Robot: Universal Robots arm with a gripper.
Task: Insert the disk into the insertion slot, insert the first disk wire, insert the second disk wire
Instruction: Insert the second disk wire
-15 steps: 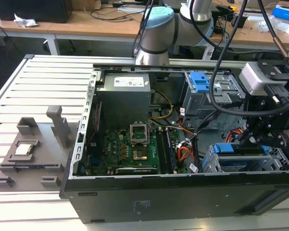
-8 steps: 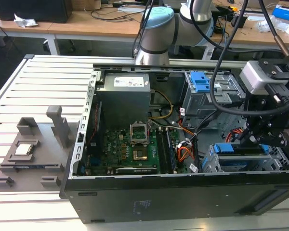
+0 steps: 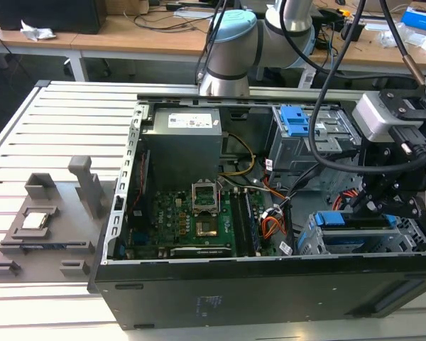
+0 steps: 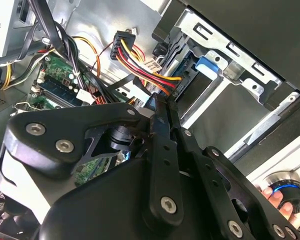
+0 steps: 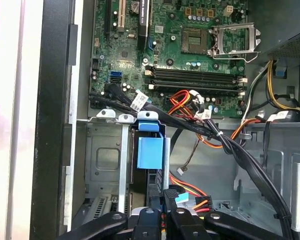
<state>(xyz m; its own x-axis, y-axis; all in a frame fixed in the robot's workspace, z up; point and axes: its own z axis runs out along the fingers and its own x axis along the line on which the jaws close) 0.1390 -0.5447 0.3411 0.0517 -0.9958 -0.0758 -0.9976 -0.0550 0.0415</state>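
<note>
The disk [image 3: 355, 219] sits in the insertion slot [image 3: 311, 243], a low grey cage at the open case's corner on the exterior view's right. Its blue frame [image 5: 150, 152] shows at the cage's end. My gripper [image 3: 382, 204] hangs just above that end. In both wrist views my fingers [image 4: 162, 130] come together beside a black connector with red, yellow and black wires [image 4: 140, 67], near the disk's [image 4: 207, 65] end face. In the first wrist view the same wire plug [image 5: 192, 196] lies beside my gripper [image 5: 168, 200] near the cage [image 5: 107, 160].
A thick black cable bundle [image 5: 230, 145] crosses beside the cage. The motherboard [image 3: 192, 220], the power supply [image 3: 181, 138] and a taller bay with a blue latch [image 3: 298, 121] occupy the case. A grey fixture [image 3: 42, 220] lies on the slatted table. A person's hand [image 4: 285, 197] is nearby.
</note>
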